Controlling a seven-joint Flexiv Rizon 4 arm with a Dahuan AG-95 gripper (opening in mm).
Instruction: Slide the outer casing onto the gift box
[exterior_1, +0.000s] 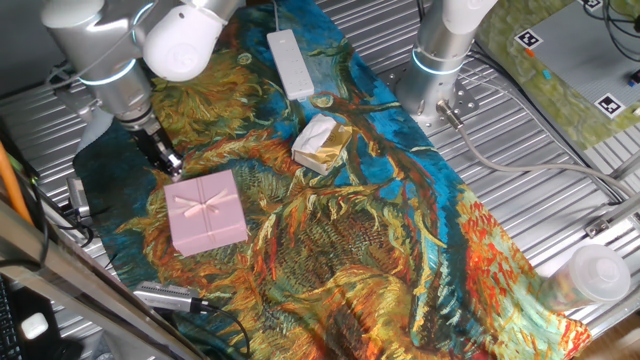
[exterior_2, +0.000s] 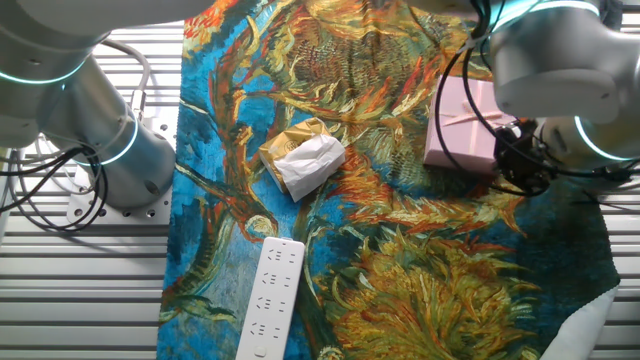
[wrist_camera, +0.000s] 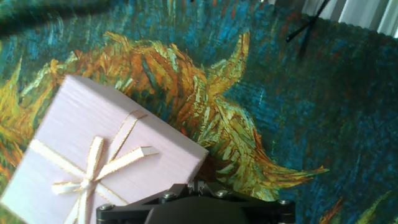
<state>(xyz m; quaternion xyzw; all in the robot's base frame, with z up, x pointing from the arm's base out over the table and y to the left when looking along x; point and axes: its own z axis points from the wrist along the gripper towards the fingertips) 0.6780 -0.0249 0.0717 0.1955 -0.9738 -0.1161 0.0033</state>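
One casing (exterior_1: 206, 211), pale pink with a ribbon bow, lies flat on the cloth (exterior_1: 400, 240), at 8 o'clock from the foil lump (exterior_1: 322, 143). Gripper (exterior_1: 170, 165) sits at its 11 o'clock corner; fingers are closed on nothing. Judged light, thin, crushable: best held by opposite edges, clear of the bow.

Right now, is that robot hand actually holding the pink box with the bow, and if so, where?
No, it is not. The gripper sits at one edge of the outer casing, but the fingertips are closed on nothing.
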